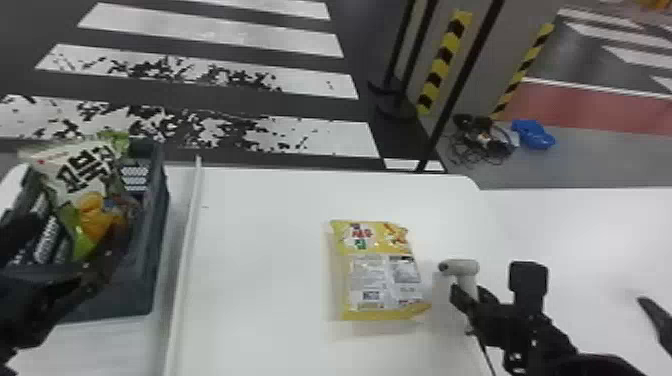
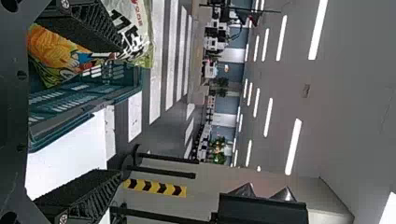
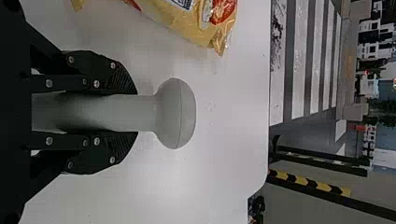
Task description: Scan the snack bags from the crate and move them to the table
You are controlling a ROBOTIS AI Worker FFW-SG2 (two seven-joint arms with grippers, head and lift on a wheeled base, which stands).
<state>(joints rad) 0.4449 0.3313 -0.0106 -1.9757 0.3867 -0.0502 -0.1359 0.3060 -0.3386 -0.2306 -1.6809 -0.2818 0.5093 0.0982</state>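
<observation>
My left gripper point(image 1: 70, 237) stands open at the crate point(image 1: 159, 215), beside a white and green snack bag point(image 1: 75, 172) that pokes up above the rim. In the left wrist view, the left gripper point(image 2: 119, 109) has its fingers wide apart, and one partly covers the snack bag point(image 2: 133, 28). On the table lies a yellow snack bag point(image 1: 385, 270), printed panel up. Just right of it, my right gripper point(image 1: 470, 296) holds a pale scanner point(image 1: 462, 266). In the right wrist view, the right gripper point(image 3: 136, 113) is shut around the handle of the scanner point(image 3: 176, 113).
A raised white edge point(image 1: 187, 240) runs along the white table point(image 1: 260, 200) between crate and yellow bag. A dark slotted wall shows in the crate's left part. Black poles point(image 1: 457, 90) rise beyond the table's far edge. A dark pointed object point(image 1: 655, 315) is at the far right.
</observation>
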